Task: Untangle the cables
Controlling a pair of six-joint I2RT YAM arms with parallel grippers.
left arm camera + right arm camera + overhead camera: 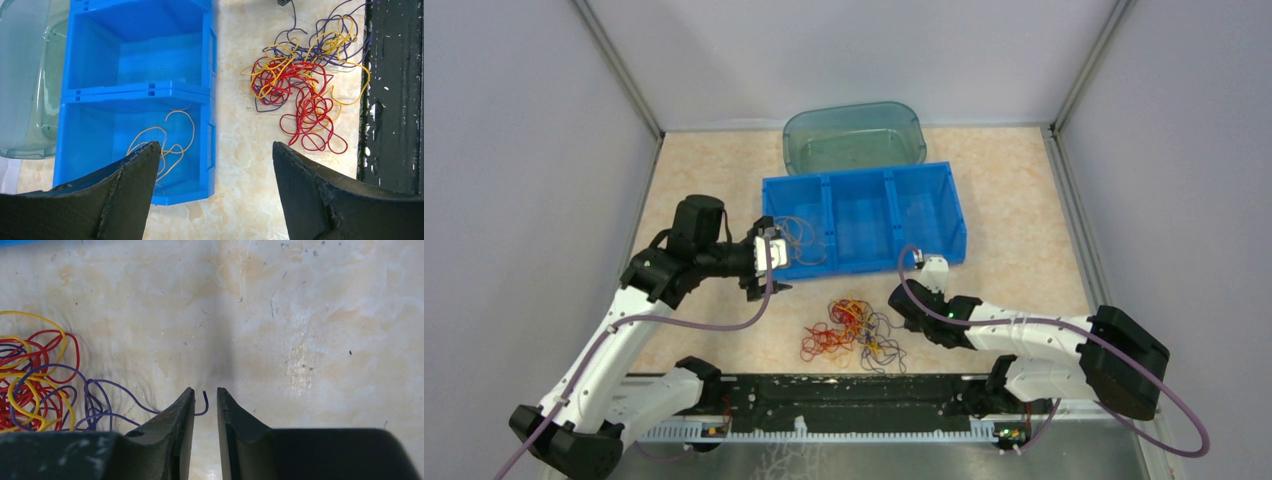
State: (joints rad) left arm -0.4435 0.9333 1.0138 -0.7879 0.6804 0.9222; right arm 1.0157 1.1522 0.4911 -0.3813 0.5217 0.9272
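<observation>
The cables [854, 330] lie as a loose clump of red, yellow-orange and dark purple strands on the table in front of the blue bin [954, 245]. They also show in the left wrist view [300, 80]. A single yellow-orange strand [165, 140] lies in the bin's left compartment. My left gripper [769, 288] is wide open and empty, above the bin's near left corner [212, 150]. My right gripper [896, 300] is low at the clump's right edge. Its jaws stand a narrow gap apart, with the free end of a purple strand [205, 402] between them, not pinched.
The blue bin has three compartments; the middle and right ones [924, 215] show nothing inside. A clear teal tub [854, 135] stands behind it. A black rail [844, 395] runs along the near table edge, close to the clump. Grey walls enclose the table.
</observation>
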